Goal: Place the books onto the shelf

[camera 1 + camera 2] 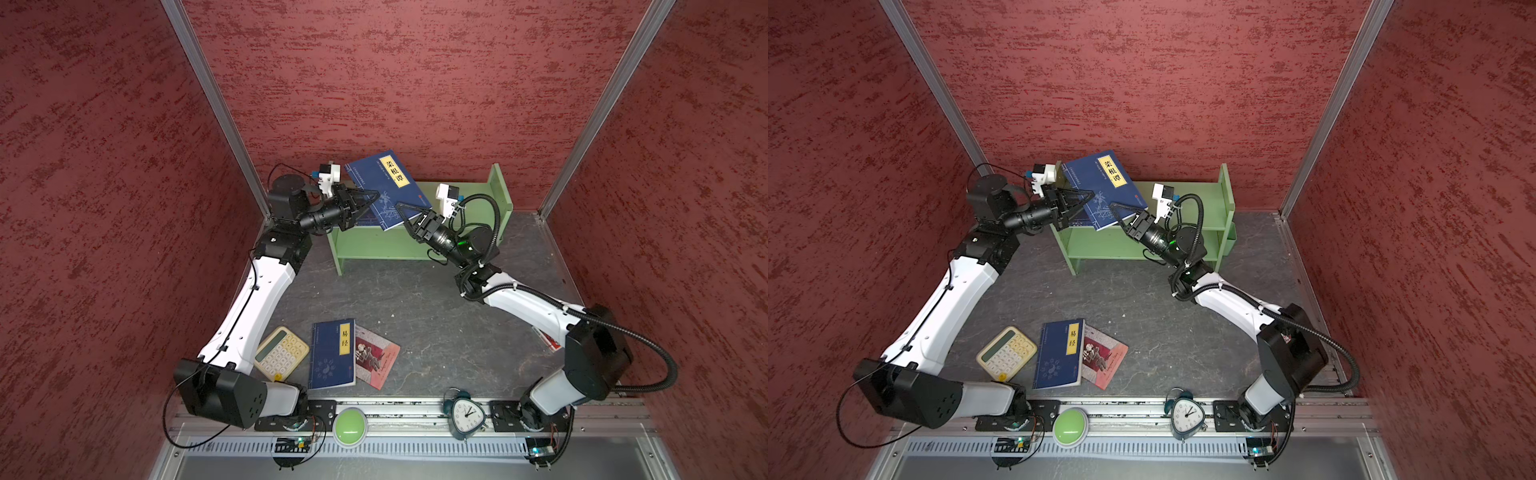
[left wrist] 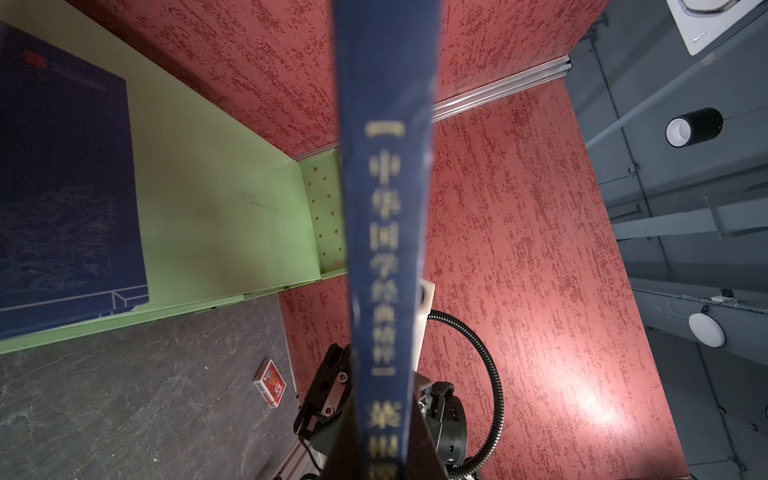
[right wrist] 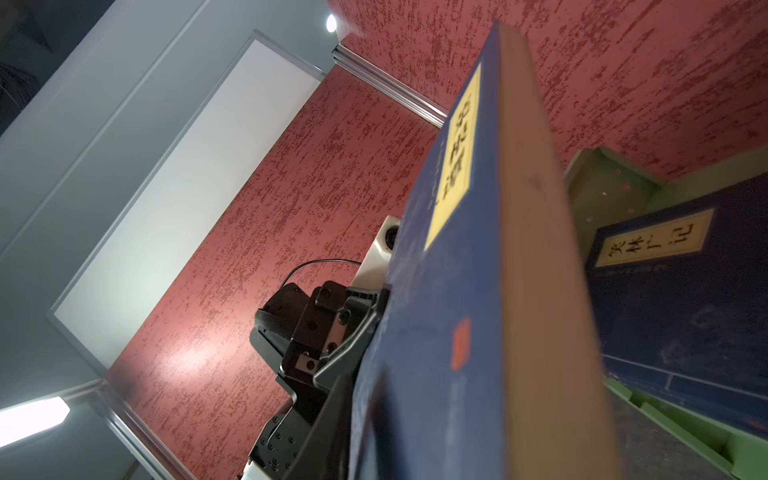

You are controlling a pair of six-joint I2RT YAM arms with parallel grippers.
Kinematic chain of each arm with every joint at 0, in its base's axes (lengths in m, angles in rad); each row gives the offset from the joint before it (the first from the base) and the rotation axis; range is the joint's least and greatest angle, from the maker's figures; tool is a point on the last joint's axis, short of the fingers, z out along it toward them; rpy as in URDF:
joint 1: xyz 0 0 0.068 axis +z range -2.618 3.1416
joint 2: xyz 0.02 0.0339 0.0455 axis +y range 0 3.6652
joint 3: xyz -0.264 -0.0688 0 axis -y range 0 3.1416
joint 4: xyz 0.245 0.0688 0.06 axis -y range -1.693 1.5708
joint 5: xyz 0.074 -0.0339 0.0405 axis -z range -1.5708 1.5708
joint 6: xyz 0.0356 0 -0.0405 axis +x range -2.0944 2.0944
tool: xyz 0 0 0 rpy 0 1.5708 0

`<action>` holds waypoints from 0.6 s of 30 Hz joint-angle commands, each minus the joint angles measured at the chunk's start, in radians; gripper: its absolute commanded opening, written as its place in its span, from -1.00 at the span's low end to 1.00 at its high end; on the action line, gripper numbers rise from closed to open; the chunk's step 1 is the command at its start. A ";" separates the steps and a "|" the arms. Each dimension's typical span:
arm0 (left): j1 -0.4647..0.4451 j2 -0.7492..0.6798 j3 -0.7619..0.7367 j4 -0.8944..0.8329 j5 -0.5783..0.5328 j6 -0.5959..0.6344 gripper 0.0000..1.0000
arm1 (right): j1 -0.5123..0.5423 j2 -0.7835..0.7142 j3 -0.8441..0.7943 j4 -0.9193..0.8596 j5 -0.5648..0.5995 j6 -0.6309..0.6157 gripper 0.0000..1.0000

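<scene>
A navy book with a yellow label (image 1: pixel 384 189) (image 1: pixel 1102 187) hangs tilted in the air over the left end of the light green shelf (image 1: pixel 374 249) (image 1: pixel 1108 245). My left gripper (image 1: pixel 374 196) is shut on its spine side, and the spine (image 2: pixel 386 249) runs up the left wrist view. My right gripper (image 1: pixel 402 206) is closing on the opposite, page-edge side (image 3: pixel 536 291), one finger flat on the cover. Another navy book (image 2: pixel 62 187) (image 3: pixel 685 311) lies on the shelf. On the floor near the front, a navy book (image 1: pixel 332 355) overlaps a red-pink book (image 1: pixel 378 357).
A cream calculator (image 1: pixel 282 353) lies left of the floor books, under my left arm. An alarm clock (image 1: pixel 465 415) and a green button (image 1: pixel 350 426) sit on the front rail. A small red card pack (image 2: pixel 270 382) lies on the floor near the right wall. Red walls enclose three sides.
</scene>
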 commanded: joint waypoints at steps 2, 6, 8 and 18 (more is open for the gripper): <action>-0.001 -0.035 -0.015 0.026 0.028 -0.012 -0.81 | 0.002 0.011 0.042 0.058 -0.024 0.007 -0.63; 0.001 -0.046 -0.031 0.013 0.033 -0.006 -0.63 | 0.001 0.002 0.045 0.034 -0.028 -0.008 -0.79; 0.005 -0.053 -0.040 0.013 0.036 -0.004 -0.47 | -0.002 -0.003 0.051 0.013 -0.040 -0.020 -0.83; 0.055 -0.077 -0.052 0.008 0.055 -0.014 0.12 | -0.029 -0.033 0.130 -0.207 -0.141 -0.082 -0.85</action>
